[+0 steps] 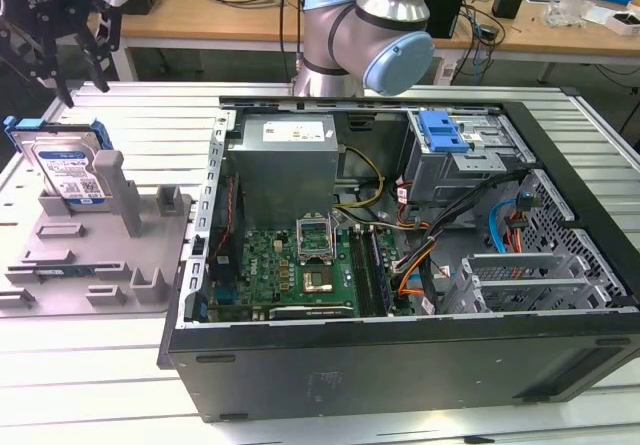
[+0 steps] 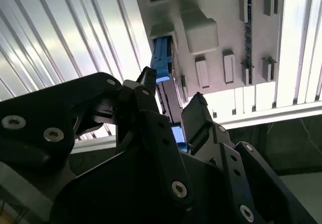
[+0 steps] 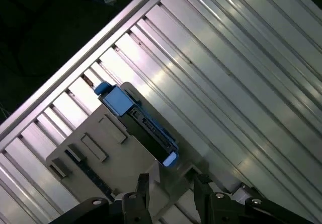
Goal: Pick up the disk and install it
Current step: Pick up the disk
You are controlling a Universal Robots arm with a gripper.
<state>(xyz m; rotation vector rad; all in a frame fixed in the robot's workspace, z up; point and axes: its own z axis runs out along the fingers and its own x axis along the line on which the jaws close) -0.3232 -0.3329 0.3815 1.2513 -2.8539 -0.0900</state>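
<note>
The disk (image 1: 65, 170) is a silver hard drive with a white-and-blue label in a blue carrier. It stands on edge in the grey fixture (image 1: 100, 255) at the exterior view's left. My gripper (image 1: 82, 85) hangs just above the disk, open, with nothing between its black fingers. Both wrist views look down past the spread fingertips at the disk's thin blue-framed top edge (image 2: 162, 63) (image 3: 138, 121). The gripper (image 2: 171, 108) (image 3: 171, 191) is still apart from the disk. The open computer case (image 1: 400, 245) lies on its side at the exterior view's right.
Upright posts rise from the fixture beside the disk (image 1: 112, 190). A blue ribbed latch (image 1: 443, 130) sits on the drive cage inside the case, near cables and the motherboard (image 1: 300, 260). The ribbed metal table (image 1: 150, 115) carries everything. My arm's body (image 1: 370, 35) stands behind the case.
</note>
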